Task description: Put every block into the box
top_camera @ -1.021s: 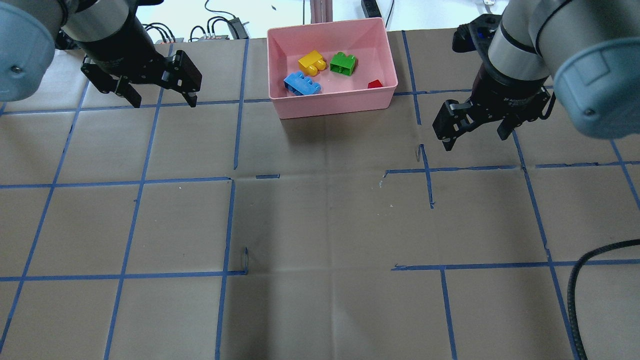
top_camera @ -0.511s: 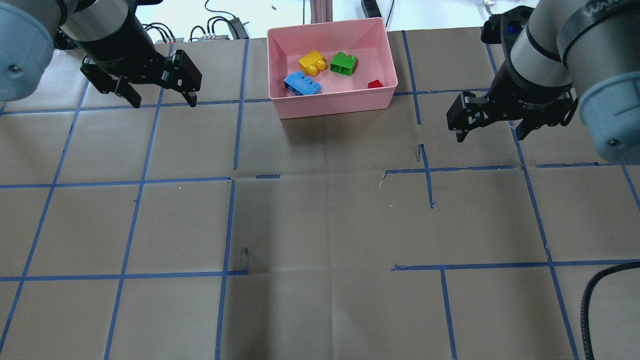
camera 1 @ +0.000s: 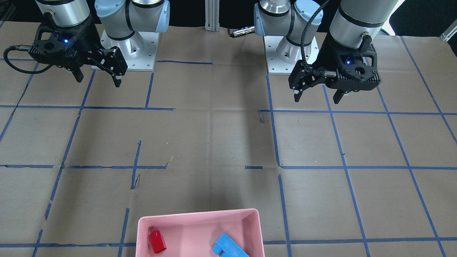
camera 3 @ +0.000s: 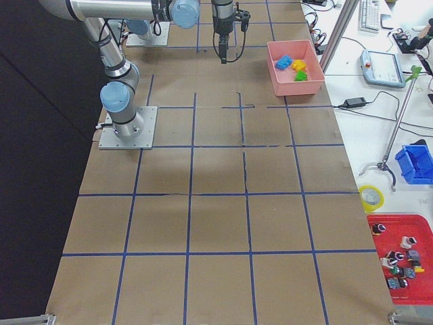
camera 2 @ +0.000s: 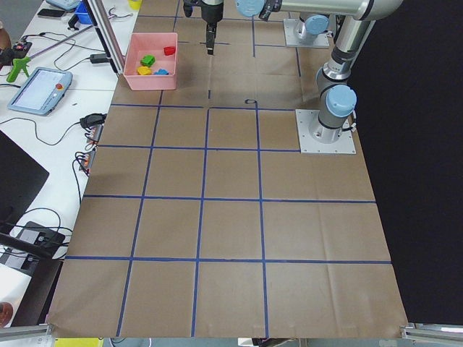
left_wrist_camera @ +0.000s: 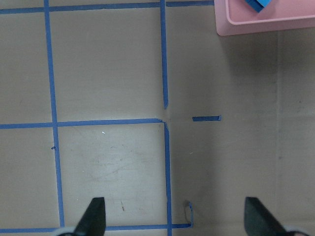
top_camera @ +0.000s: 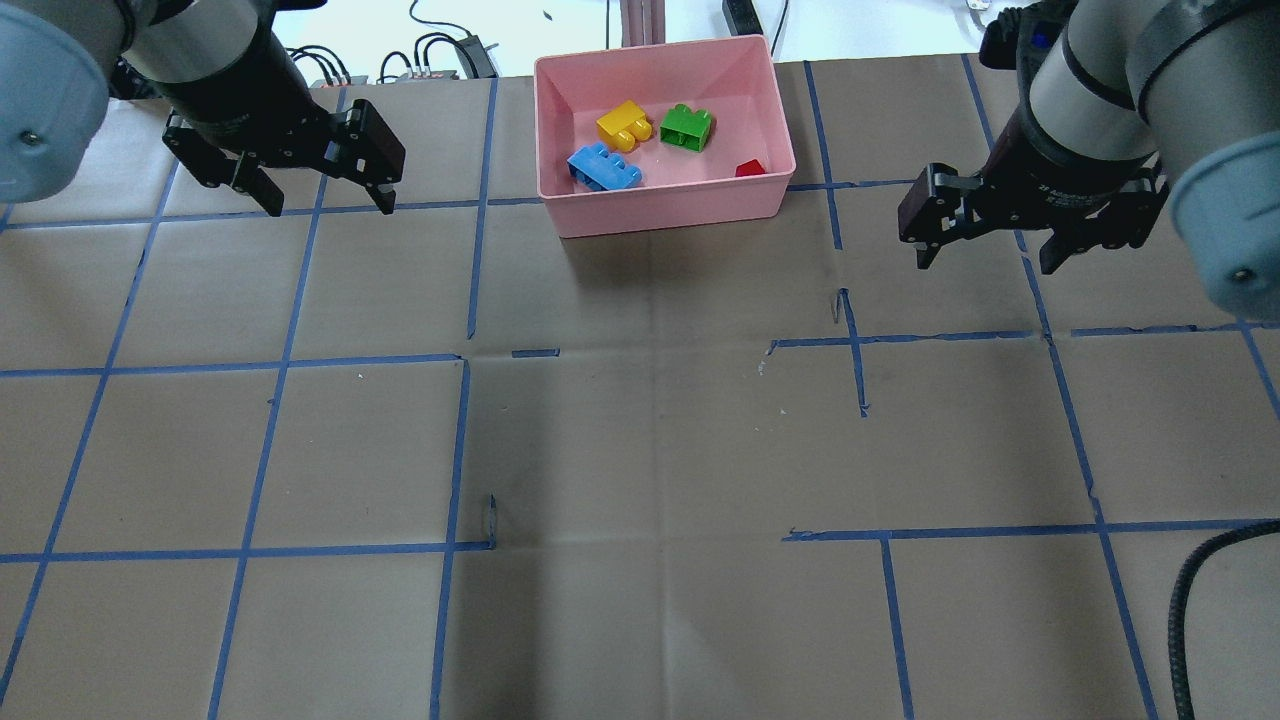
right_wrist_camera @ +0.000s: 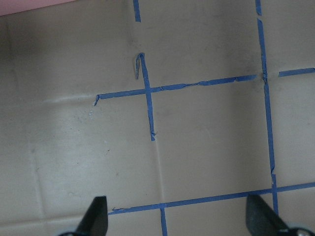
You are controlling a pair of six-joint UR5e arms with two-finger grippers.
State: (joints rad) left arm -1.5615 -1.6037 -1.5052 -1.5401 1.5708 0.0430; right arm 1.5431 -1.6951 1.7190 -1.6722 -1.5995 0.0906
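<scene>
Front-facing view: The pink box (camera 1: 200, 217) is seen at the bottom edge of the worktop (camera 1: 214, 142), cut off by the frame. The red block (camera 1: 157, 241) and the light blue block (camera 1: 230, 246) are seen inside it. The left gripper (camera 1: 316, 99) and the right gripper (camera 1: 98, 82) are held above the worktop near the arm bases, well apart from the box.

Overhead view: All four blocks are seen inside the box. The yellow block (top_camera: 624, 124) and the green block (top_camera: 686, 127) lie side by side but apart. The light blue block lies near the box's near wall, and the red block is half hidden in the near right corner. Both grippers are spread wide and nothing is held in either.

Exterior left view: The box is seen at the worktop's far end, by its edge, with coloured blocks inside.

Exterior right view: The box is seen at the far end, with the light blue, yellow and green blocks in it.

Left wrist view: The gripper's two fingers (left_wrist_camera: 96, 219) are seen wide apart at the bottom edge. Only bare worktop and blue tape lines (left_wrist_camera: 165, 73) are seen between them. A corner of the box with a bit of the light blue block shows at the upper right.

Right wrist view: The fingers are seen wide apart over taped worktop, with nothing gripped. A thin strip of the box shows at the upper left.
</scene>
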